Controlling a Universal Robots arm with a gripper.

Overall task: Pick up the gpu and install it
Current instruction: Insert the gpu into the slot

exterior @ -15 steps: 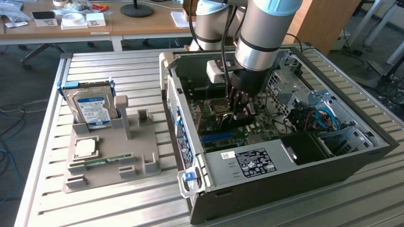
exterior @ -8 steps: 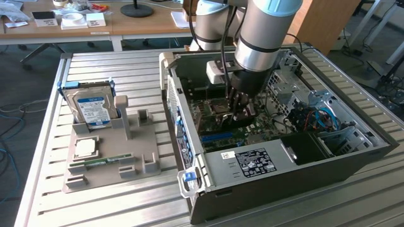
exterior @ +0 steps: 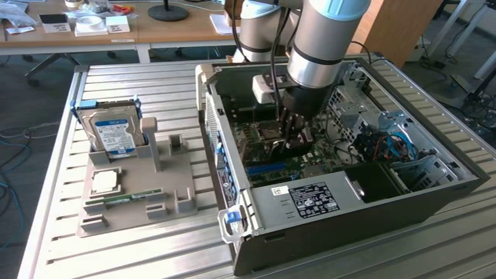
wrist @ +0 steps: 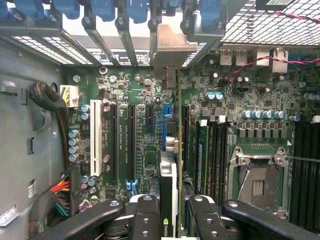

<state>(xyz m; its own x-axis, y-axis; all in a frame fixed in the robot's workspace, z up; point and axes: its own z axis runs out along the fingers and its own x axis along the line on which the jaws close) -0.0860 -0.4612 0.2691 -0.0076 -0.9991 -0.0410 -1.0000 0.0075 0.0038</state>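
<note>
End effector inside open case, fingers clamped on gpu, one on each face. Gpu held edge-on between the pads and runs straight out ahead of end effector toward the case's rear wall. Its silver bracket is at the far end, just beside a row of blue latches. Motherboard directly beneath end effector. Card sits over the slot zone of the board; cannot tell if its edge is seated in a slot. Black slots and white slot off to one side of end effector, cpu socket off to the other side. Exterior view: arm stands near vertical above end effector, which is low over the board. Well away from end effector, toward the exterior view's left, grey holder on tabletop. Hard drive stands upright in it, cpu lies flat on it, RAM stick lies near its front edge.
</note>
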